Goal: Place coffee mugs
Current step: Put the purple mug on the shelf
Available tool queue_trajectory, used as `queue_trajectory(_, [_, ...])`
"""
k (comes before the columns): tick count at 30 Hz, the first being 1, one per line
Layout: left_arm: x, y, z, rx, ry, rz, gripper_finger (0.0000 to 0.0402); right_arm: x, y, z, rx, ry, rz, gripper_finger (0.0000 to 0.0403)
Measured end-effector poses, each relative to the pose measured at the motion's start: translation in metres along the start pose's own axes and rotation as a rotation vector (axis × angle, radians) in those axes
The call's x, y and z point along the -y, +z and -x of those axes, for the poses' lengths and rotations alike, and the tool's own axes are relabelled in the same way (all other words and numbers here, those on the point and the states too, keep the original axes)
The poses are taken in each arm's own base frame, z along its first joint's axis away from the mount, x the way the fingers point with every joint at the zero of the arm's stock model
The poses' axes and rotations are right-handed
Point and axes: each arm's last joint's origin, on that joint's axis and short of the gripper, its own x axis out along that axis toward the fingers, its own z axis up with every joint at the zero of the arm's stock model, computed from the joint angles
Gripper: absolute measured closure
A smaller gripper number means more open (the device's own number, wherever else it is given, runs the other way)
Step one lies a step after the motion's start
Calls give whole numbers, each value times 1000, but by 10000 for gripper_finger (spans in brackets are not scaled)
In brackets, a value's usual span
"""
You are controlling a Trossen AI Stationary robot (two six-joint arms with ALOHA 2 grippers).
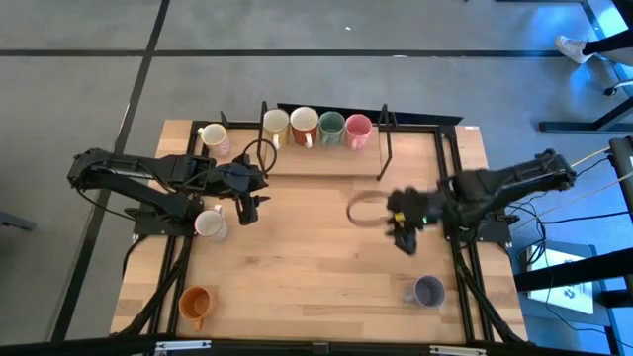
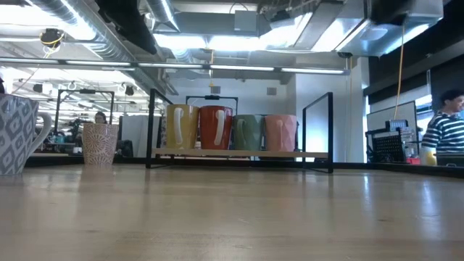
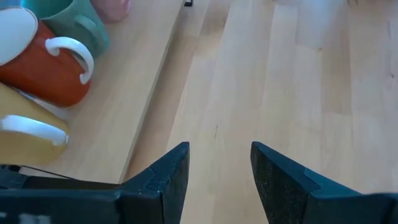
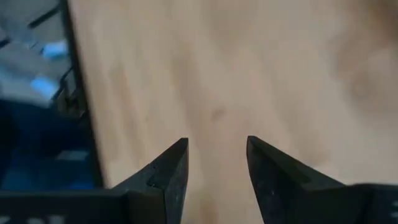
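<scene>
Four mugs stand in a row on a raised wooden shelf (image 1: 321, 158) at the table's far side: yellow (image 1: 275, 125), orange-red (image 1: 304, 124), green (image 1: 331, 125) and pink (image 1: 358, 128). The left wrist view shows the orange-red mug (image 3: 43, 62) and the yellow mug (image 3: 25, 134). On the tabletop stand a patterned mug (image 1: 213, 138), a white mug (image 1: 210, 223), an orange mug (image 1: 196, 303) and a purple-grey mug (image 1: 428, 291). My left gripper (image 3: 219, 168) is open over bare wood beside the white mug. My right gripper (image 4: 216, 165) is open over bare wood, far of the purple-grey mug.
A black metal frame (image 1: 388, 133) stands around the shelf, with upright posts (image 2: 330, 130) at its ends. Bare wood lies across the table's middle (image 1: 316, 257). In the low view two patterned mugs (image 2: 18, 134) stand at the left. A person (image 2: 444, 130) shows in the room beyond.
</scene>
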Motion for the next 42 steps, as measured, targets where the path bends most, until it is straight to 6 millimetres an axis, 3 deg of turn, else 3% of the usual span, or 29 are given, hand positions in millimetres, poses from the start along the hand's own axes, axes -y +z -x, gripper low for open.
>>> queue_trajectory(9, [0,0,0,1,4,-3,236,-33,-76,-21,-256,-2,-62,253])
queue_trajectory(13, [0,0,0,1,5,-18,236,-35,-109,-29,-339,-49,-109,253])
queue_trajectory(19, [0,0,0,0,5,-25,236,-33,-142,-38,-389,-93,-125,253])
queue_trajectory(31, [0,0,0,-2,5,-44,236,-12,-161,-66,-400,-157,-140,263])
queue_trajectory(39, [0,-1,0,-15,7,-50,236,-9,-165,-73,-386,-133,-142,377])
queue_trajectory(42, [0,-1,0,-15,7,-51,236,-10,-163,-74,-376,-124,-124,393])
